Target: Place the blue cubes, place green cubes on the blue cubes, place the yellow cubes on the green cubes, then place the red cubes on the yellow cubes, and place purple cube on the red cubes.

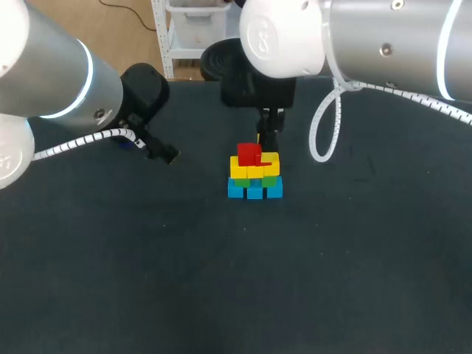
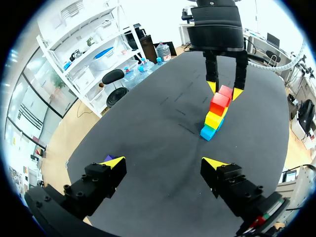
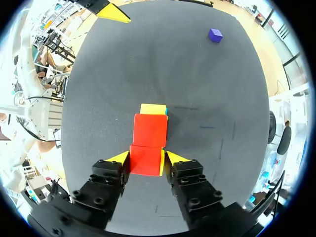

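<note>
A cube stack (image 1: 254,175) stands mid-table: blue cubes (image 1: 254,191) at the bottom, then green (image 1: 270,180), then yellow (image 1: 246,171). One red cube (image 3: 150,129) rests on top. My right gripper (image 3: 145,159) is over the stack's far side, shut on a second red cube (image 3: 145,163) that sits level with the first; its yellow tips press both sides, as the left wrist view's red cube (image 2: 225,92) also shows. The purple cube (image 3: 215,34) lies on the table by my left gripper (image 2: 164,162), which stands open, holding nothing, to the left of the stack.
The dark table (image 1: 221,280) is bare around the stack. My left arm (image 1: 51,81) comes in at the left, and its gripper (image 1: 158,151) hovers high over the table. The right arm (image 1: 383,44) spans the back right.
</note>
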Motion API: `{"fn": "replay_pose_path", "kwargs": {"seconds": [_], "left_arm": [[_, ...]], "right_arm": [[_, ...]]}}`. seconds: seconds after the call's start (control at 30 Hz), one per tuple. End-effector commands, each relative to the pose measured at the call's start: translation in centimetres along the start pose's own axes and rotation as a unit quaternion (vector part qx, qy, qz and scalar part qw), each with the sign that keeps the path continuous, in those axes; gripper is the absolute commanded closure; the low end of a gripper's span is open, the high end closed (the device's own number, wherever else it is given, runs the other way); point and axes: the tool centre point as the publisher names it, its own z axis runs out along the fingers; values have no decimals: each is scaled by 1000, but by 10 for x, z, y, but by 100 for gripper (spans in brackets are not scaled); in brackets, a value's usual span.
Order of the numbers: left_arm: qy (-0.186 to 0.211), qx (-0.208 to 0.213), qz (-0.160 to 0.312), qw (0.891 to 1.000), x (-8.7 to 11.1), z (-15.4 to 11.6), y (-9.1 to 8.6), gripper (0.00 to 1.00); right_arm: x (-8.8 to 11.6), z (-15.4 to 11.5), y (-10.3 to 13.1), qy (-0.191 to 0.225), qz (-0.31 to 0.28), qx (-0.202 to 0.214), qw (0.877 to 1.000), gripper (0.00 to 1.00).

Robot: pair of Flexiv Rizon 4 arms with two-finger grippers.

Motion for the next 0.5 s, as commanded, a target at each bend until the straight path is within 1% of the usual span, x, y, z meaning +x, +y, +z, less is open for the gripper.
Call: {"fn": "replay_pose_path", "kwargs": {"seconds": [0.03, 0.13, 0.17, 0.23, 0.4, 0.5], "left_arm": [[-1, 1, 0, 1000, 0, 0, 1, 0], [-1, 1, 0, 1000, 0, 0, 1, 0], [-1, 1, 0, 1000, 0, 0, 1, 0], [-1, 1, 0, 1000, 0, 0, 1, 0], [-1, 1, 0, 1000, 0, 0, 1, 0], [-1, 1, 0, 1000, 0, 0, 1, 0]], "right_arm": [[0, 0, 0, -1, 0, 1, 1000, 58], [0, 0, 0, -2, -1, 0, 1000, 56], [0, 0, 0, -3, 0, 0, 1000, 52], [0, 0, 1, -5, 3, 0, 1000, 0], [2, -3, 2, -13, 7, 1, 1000, 0], [7, -9, 3, -24, 16, 13, 1000, 0]]}}
